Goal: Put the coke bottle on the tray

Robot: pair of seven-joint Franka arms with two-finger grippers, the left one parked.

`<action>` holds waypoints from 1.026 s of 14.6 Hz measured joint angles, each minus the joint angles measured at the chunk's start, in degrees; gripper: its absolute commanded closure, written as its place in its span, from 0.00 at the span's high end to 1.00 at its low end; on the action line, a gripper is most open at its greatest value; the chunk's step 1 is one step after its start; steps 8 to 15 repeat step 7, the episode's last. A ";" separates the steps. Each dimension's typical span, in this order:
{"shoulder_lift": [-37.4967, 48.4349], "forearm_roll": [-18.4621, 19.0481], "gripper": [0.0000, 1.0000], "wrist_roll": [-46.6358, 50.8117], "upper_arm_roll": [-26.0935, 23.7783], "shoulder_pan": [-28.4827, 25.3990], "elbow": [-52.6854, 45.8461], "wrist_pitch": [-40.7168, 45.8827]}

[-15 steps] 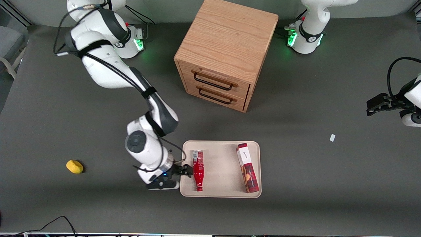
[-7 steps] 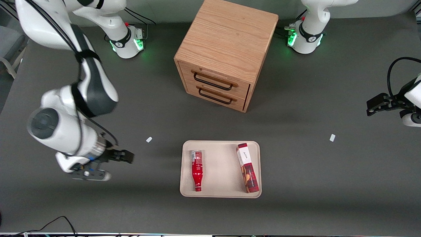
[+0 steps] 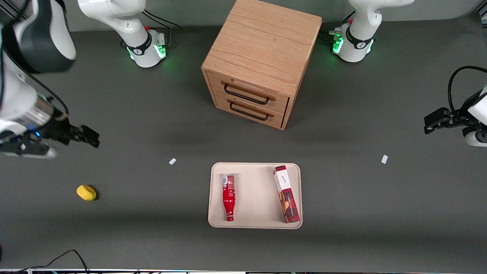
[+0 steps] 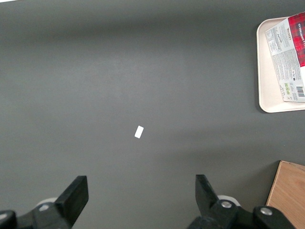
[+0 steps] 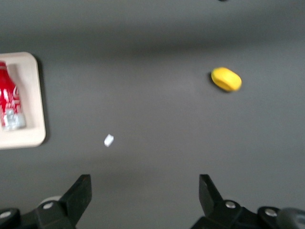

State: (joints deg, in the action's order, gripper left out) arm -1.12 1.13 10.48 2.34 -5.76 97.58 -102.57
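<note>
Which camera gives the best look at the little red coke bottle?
The front view: the whole coke bottle lies on the tray beside the biscuit box. The right wrist view catches most of it; the left wrist view misses it. The open hand is far off.

Standing on the dark grey surface (image 3: 152, 243), farther from the camera than the tray (image 3: 255, 224): a wooden cabinet (image 3: 262, 57), showing two shut drawers with dark handles. Lying flat in the tray, along its side toward the parked arm's end: a red biscuit box (image 3: 286, 194). Resting toward the working arm's end: a small yellow lump (image 3: 86, 192). Lying apart on the surface: two white scraps (image 3: 172, 161), one toward each end. Trailing along the near edge: a black cable (image 3: 57, 260).
</note>
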 measured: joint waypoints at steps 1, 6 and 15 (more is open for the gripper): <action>2.02 -0.36 1.00 -1.13 0.64 0.00 0.86 1.14; 4.37 -0.77 1.00 -1.99 0.94 -0.24 1.64 2.47; 4.41 -0.79 1.00 -1.98 0.93 -0.29 1.45 3.02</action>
